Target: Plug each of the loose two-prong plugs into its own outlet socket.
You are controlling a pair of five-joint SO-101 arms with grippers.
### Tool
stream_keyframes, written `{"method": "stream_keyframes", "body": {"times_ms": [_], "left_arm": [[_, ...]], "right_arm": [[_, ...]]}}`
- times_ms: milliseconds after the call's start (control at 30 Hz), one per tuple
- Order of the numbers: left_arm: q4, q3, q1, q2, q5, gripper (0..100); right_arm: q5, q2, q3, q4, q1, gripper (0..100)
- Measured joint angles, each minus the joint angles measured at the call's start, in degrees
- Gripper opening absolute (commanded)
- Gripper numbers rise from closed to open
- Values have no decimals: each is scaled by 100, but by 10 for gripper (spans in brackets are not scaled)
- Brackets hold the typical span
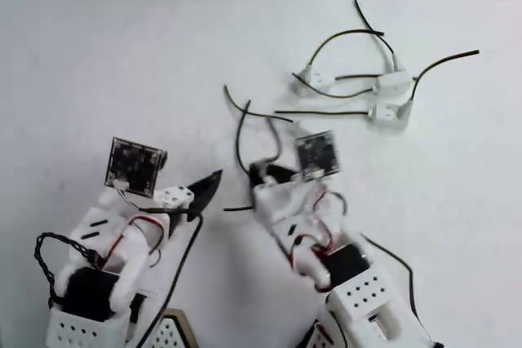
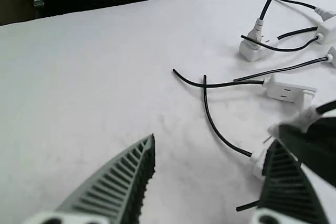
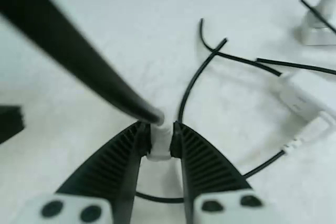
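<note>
Right hand (image 3: 159, 129) is pressed onto a small white plug (image 3: 159, 148), pinching its body from both sides, low over the bench (image 1: 98, 55) near the middle. The plug looks light, hard plastic and smooth, so it could twist or slip in the pads. Its black cord (image 3: 191, 85) is thin and springy, curls off toward 12 o'clock, and will likely tug the plug sideways. Best hold, I'd say, is on the body's flat sides, clear of the prongs, close to the present grip; the prongs themselves can't be made out. Left hand (image 2: 214, 142) is spread wide, pinching nothing, near the right hand at its 9 o'clock. Nearest outlet socket (image 2: 286, 88), white with two slots, lies flat at about 2 o'clock of the right hand. It looks light too, and would probably slide when pushed unless the free hand braces it. More white pieces (image 1: 391, 83) with tangled cords sit at 1 to 2 o'clock. Room: wide bare bench from 9 to 12 o'clock. Far edge is at 12, well apart from both hands. Loose cords crossing at 1 o'clock may snag.
</note>
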Motion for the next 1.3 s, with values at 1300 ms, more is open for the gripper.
{"method": "stream_keyframes", "body": {"times_ms": [1300], "left_arm": [[-1178, -3640, 1169, 8897, 1152, 324]], "right_arm": [[-1029, 0, 0, -1134, 2426, 17]]}}
